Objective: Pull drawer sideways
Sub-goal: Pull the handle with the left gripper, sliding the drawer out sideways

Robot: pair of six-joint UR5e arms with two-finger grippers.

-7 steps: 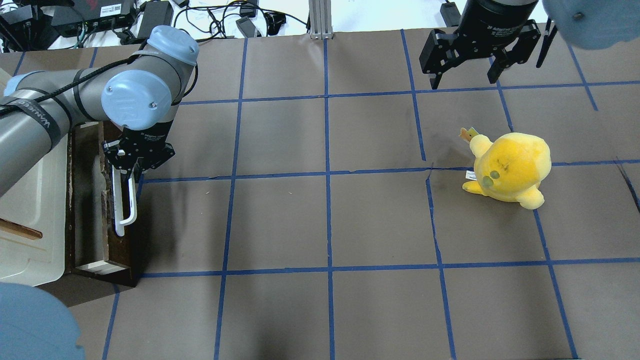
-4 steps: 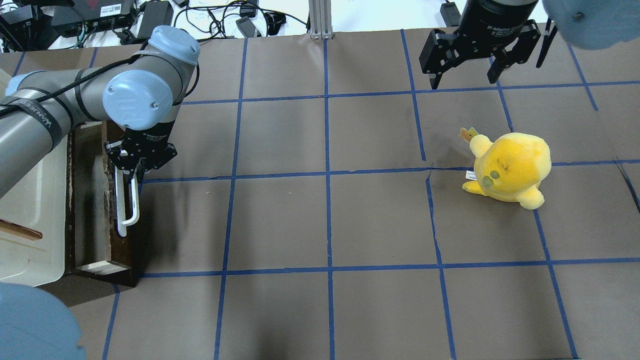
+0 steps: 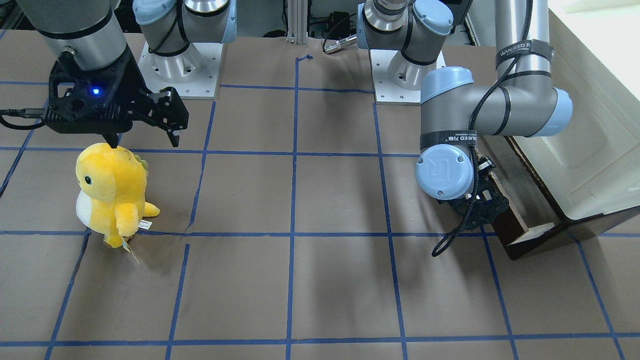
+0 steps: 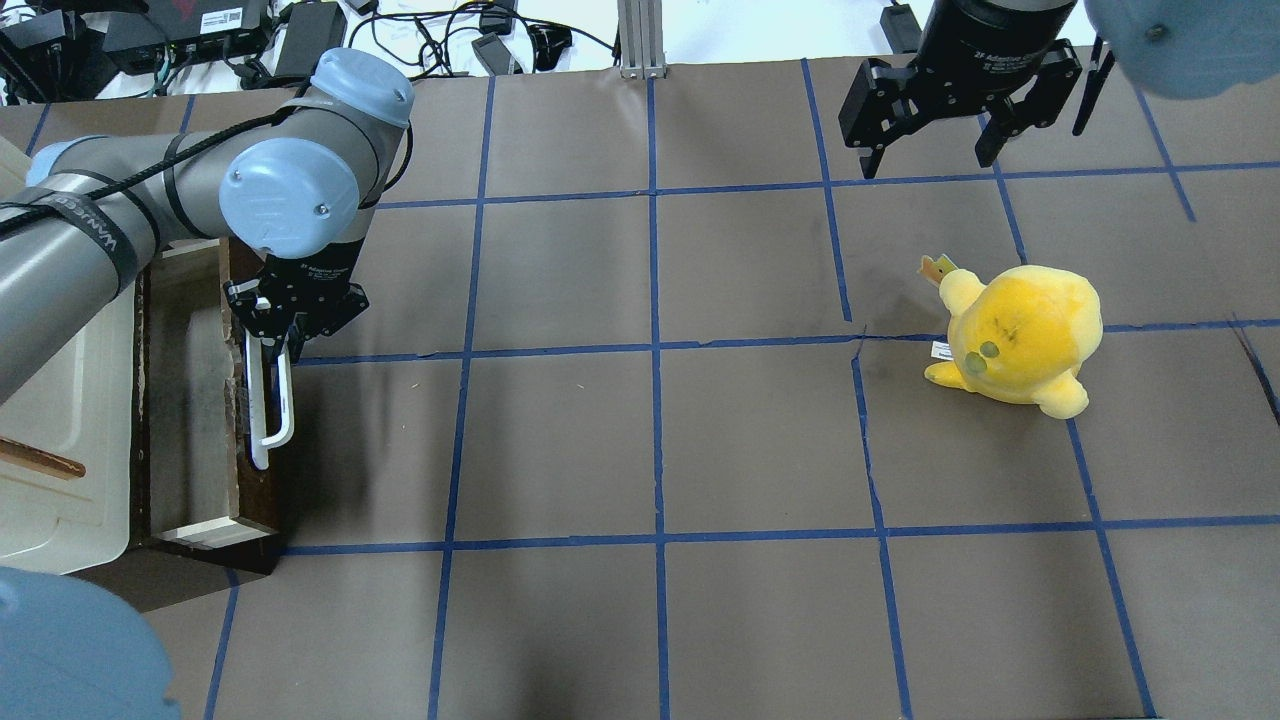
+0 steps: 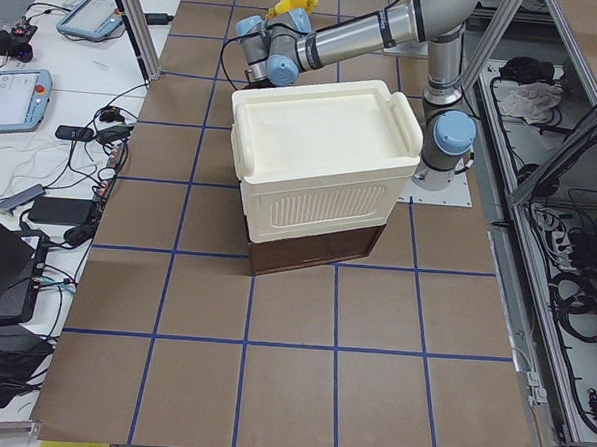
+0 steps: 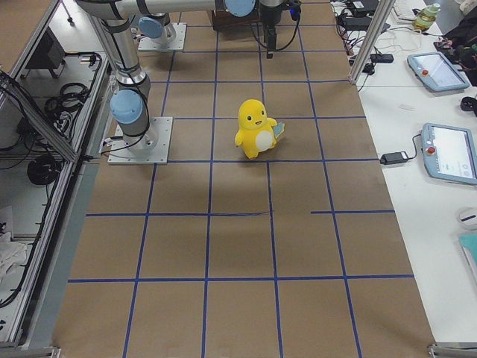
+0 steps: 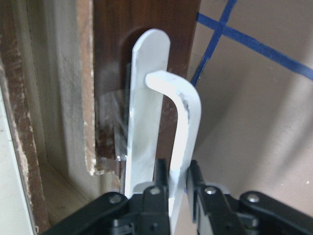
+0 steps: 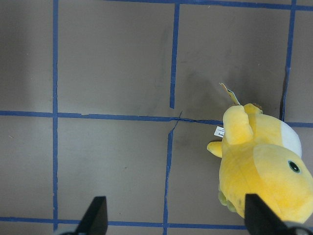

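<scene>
At the left edge of the table [image 4: 700,450], the left gripper [image 7: 178,182] is clamping the handle [image 7: 188,122] of the part-open drawer [image 4: 200,420] off-centre (the right gripper [image 4: 930,165] is hanging, fingers apart), probably risking skewing and jamming.

Robotics lab: teach pendants [image 6: 449,152], aluminium framing [image 6: 370,36], cable tangle [image 4: 440,35], tape-gridded table [image 4: 560,440].

Dark brown drawer [image 4: 262,495], white handle [image 4: 288,400]. Yellow plush toy [image 4: 1020,335] at three o'clock on brown, blue-gridded table [image 4: 560,440].
</scene>
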